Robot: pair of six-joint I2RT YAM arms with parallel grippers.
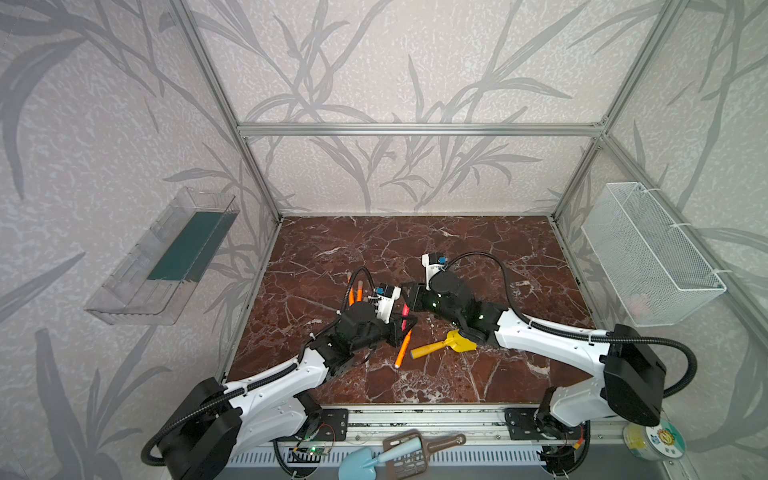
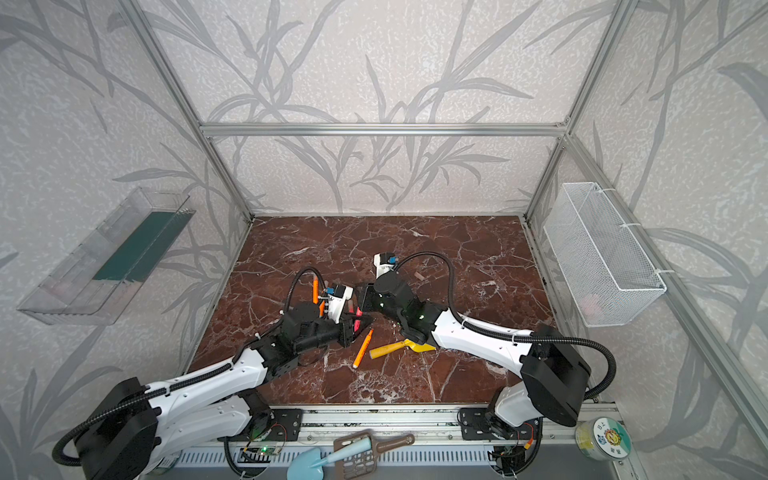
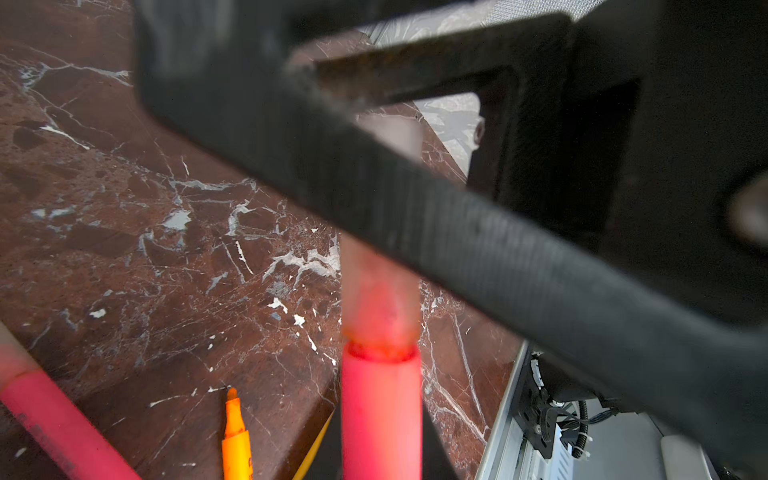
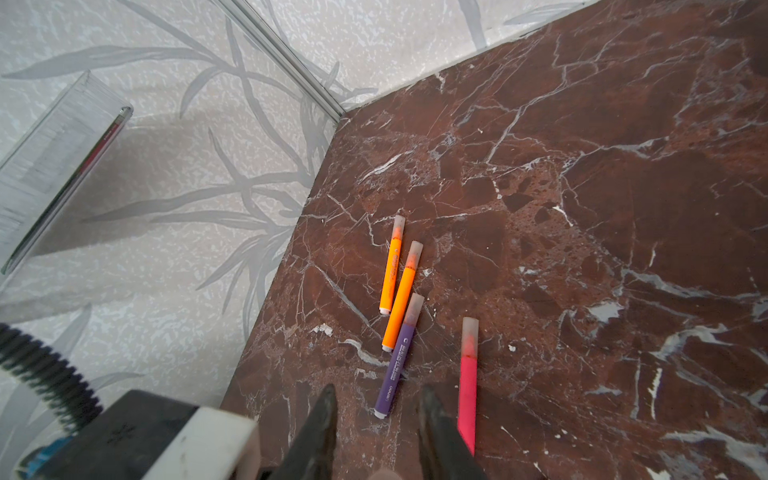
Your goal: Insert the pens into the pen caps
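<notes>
Now the left gripper [image 1: 401, 326] grips tight a pinkish-red pen [image 3: 380, 415] near the middle of the table [image 1: 478, 249], its tip inside a pale pen cap [image 3: 380, 286], while the right gripper [image 4: 379, 390] has its jaws a little apart at this cap, touching or not I cannot tell.

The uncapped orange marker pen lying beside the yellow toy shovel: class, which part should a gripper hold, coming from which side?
Take the slim orange plastic marker pen at mid-barrel, from above, jaws across its width. It lies flat on the red-brown marble tabletop, so nothing fits under it. The handle of the yellow plastic toy shovel ends close beside it, leaving one finger little room.
</notes>
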